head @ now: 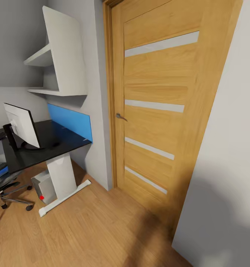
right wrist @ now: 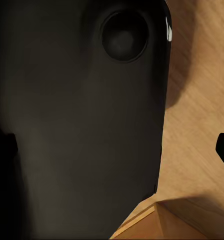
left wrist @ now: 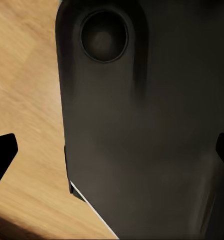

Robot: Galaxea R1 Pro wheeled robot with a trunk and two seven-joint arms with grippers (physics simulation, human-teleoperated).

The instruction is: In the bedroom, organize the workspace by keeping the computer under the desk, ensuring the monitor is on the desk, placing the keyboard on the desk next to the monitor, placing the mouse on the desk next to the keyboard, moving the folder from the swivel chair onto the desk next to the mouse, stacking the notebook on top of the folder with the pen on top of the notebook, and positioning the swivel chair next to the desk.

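Head view, left to right: swivel chair (head: 2, 185) is seen at the edge, partly under the black desk (head: 46, 146); monitor (head: 22, 124) stands on the desk; computer (head: 44, 186) sits on the floor beneath it. Wooden door (head: 165, 107) is shut — well apart from the desk. Wrist views: both grippers' fingertips spread wide over wood floor (left wrist: 27, 100), nothing grasped — dark robot body (right wrist: 82, 125) just beside them.

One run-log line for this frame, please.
phase: approaching | monitor on desk | computer under desk | swivel chair beside desk | grippers: empty
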